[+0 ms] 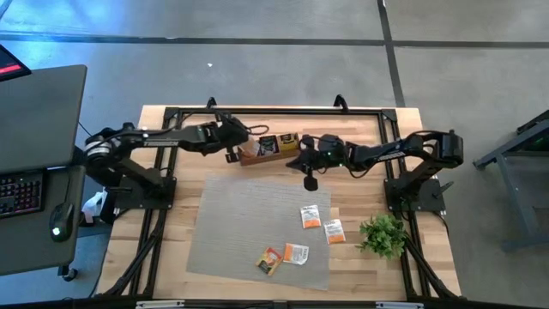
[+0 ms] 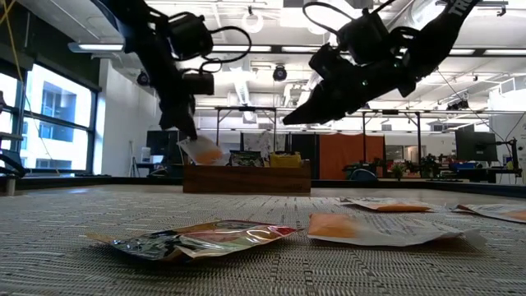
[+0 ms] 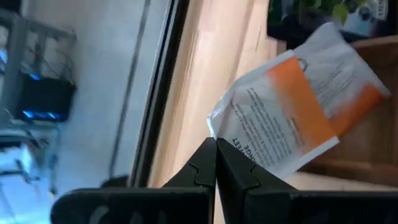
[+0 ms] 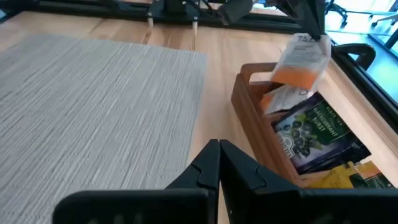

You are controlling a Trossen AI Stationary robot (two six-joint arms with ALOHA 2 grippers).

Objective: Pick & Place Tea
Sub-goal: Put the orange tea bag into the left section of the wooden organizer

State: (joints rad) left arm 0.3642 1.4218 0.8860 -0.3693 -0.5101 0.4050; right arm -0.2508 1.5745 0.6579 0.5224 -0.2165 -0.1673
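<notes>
At upper centre, the left gripper [image 3: 216,163] pinches a white-orange sachet [image 3: 298,115] over the wooden box [image 4: 261,134], right gripper [image 4: 219,163] closed empty.

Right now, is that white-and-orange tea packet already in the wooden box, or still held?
Held: the left gripper is shut on the tea sachet's corner, above the wooden box.

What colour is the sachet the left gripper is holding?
White with an orange band and black print, pinched by the left gripper; the sachet shows best in the left wrist view.
</notes>
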